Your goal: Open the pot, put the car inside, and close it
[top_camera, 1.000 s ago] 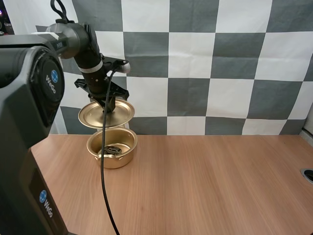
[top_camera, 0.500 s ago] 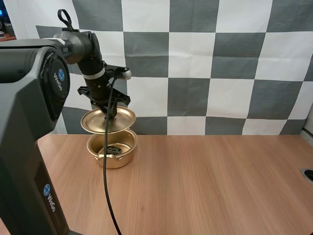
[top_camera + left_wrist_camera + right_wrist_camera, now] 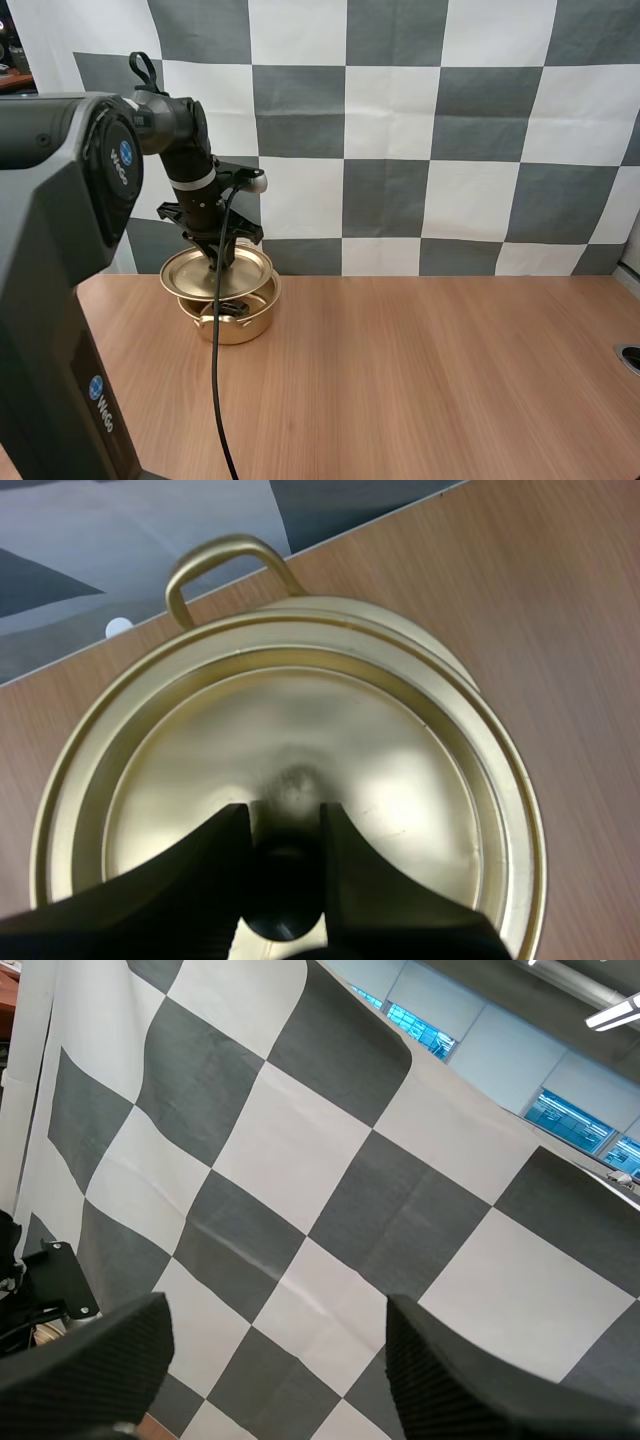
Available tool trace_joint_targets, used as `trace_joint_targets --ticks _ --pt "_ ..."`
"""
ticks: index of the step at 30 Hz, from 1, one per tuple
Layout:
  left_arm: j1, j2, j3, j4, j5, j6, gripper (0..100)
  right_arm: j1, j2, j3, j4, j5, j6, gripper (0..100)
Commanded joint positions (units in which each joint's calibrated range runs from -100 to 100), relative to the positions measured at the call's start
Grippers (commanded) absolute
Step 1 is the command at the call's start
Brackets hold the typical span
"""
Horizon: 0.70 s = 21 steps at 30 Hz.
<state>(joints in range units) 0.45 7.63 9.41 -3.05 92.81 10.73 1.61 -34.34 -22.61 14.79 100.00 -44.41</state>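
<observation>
A gold pot [image 3: 236,322] stands at the back left of the wooden table [image 3: 420,370]. Just above its rim hangs the gold lid [image 3: 200,273], slightly tilted and shifted to the left. My left gripper [image 3: 221,262] is shut on the lid's knob. A dark bit of the car [image 3: 231,306] shows inside the pot under the lid's front edge. In the left wrist view my left gripper [image 3: 285,860] pinches the dark knob [image 3: 283,888] over the lid [image 3: 300,730], and the pot's handle [image 3: 222,562] and rim [image 3: 425,645] stick out beyond it. My right gripper [image 3: 275,1370] is open, up in the air.
A small dark round thing [image 3: 630,356] sits at the table's right edge. The wooden surface stretches bare from the pot toward the right and the front.
My left gripper has come down with the lid, from well above the pot to just over its rim. The car is now mostly covered.
</observation>
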Motion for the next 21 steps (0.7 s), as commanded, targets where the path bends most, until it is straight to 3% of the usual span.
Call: trace_joint_targets --ticks 1,21 --pt "0.03 0.1 0.1 -0.1 -1.1 -0.1 0 0.0 0.0 0.0 0.1 0.0 0.0 100" --pt "0.03 4.2 0.1 -1.1 -6.3 -0.1 0 0.0 0.0 0.0 -0.1 0.0 0.1 100"
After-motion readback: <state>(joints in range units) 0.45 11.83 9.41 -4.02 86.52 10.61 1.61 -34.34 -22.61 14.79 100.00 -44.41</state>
